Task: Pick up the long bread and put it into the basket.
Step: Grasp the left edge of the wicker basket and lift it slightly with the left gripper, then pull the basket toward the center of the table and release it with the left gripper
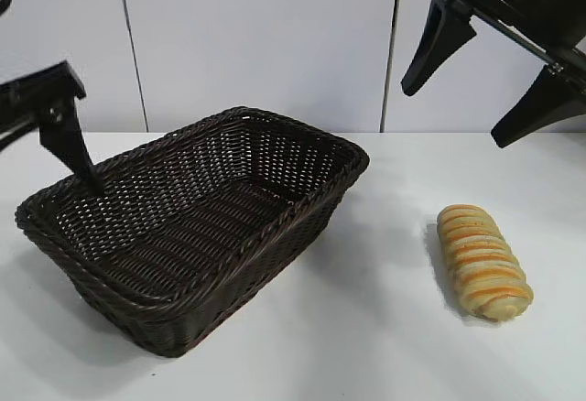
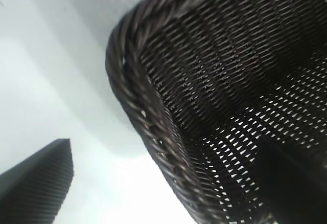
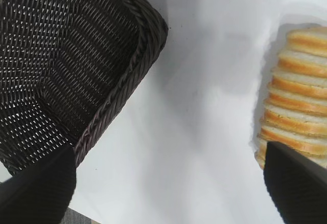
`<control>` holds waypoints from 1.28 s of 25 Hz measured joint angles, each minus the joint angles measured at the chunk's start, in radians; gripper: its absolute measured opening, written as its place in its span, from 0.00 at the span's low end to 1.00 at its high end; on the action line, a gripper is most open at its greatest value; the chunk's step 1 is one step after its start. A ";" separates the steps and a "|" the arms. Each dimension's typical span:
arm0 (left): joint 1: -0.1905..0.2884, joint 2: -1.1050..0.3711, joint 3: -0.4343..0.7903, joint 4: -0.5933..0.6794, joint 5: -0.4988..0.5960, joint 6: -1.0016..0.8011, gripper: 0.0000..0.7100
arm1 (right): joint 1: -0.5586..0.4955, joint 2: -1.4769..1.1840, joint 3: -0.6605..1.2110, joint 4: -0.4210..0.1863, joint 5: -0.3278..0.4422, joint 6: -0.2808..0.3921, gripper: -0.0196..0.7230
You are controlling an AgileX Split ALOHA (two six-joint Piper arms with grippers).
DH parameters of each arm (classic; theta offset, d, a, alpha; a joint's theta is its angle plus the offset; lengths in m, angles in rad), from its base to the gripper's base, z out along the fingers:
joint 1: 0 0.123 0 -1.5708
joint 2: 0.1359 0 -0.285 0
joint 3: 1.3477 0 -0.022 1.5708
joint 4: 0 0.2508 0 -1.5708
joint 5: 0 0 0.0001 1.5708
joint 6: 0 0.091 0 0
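Observation:
The long bread (image 1: 482, 259), a ridged golden-tan loaf with orange-brown stripes, lies on the white table at the right. The dark brown wicker basket (image 1: 261, 268) stands left of centre and holds nothing. My right gripper (image 1: 455, 114) hangs high above and behind the bread, open wide and empty. In the right wrist view (image 3: 166, 188) the bread (image 3: 299, 106) lies beside one finger and the basket's corner (image 3: 127, 75) beside the other. My left gripper (image 1: 78, 167) is at the basket's left rim. In the left wrist view (image 2: 168, 183) it is open, with the braided rim (image 2: 153, 116) between the fingers.
The white table (image 1: 385, 328) stretches between basket and bread. A pale panelled wall (image 1: 275, 35) stands behind the table.

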 joint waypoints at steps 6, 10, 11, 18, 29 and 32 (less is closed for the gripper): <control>0.000 0.119 -0.044 -0.125 -0.026 0.088 0.98 | 0.000 0.000 0.000 0.000 0.002 0.000 0.96; 0.000 0.160 -0.047 -0.140 -0.035 0.101 0.97 | 0.000 0.000 0.000 0.000 0.002 -0.001 0.96; 0.000 0.161 -0.047 -0.145 -0.036 0.101 0.93 | 0.000 0.000 0.000 0.000 0.002 -0.001 0.96; 0.000 0.162 -0.050 -0.178 -0.064 0.102 0.28 | 0.000 0.000 0.000 0.000 0.002 -0.002 0.96; 0.012 0.146 -0.097 -0.158 -0.008 0.139 0.14 | 0.000 0.000 0.000 -0.001 0.003 -0.014 0.96; 0.042 0.141 -0.183 -0.152 0.081 0.222 0.14 | 0.000 0.000 0.000 -0.001 0.005 -0.015 0.96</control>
